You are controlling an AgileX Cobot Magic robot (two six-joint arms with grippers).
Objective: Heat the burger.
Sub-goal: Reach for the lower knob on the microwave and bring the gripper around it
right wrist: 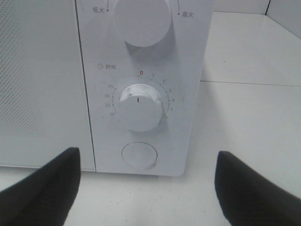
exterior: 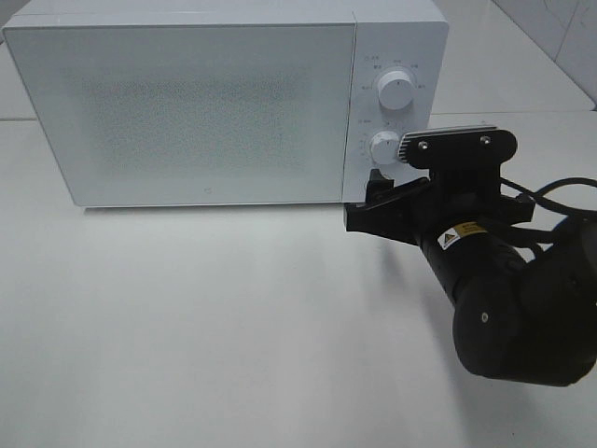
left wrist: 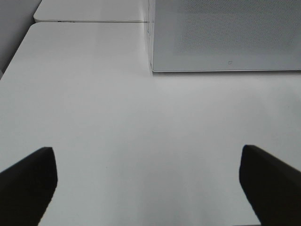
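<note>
The burger is out of view in all three frames. A white microwave stands at the back of the table with its door shut; its door also shows in the left wrist view. My right gripper is open and empty just in front of the control panel, below the timer knob. In the right wrist view the gripper frames the timer knob, whose mark points near 0, and the round button beneath it. My left gripper is open and empty over bare table.
The power knob sits above the timer knob. The white table spreads in front of the microwave. A second white surface adjoins behind it. The right arm's cables trail at the right edge.
</note>
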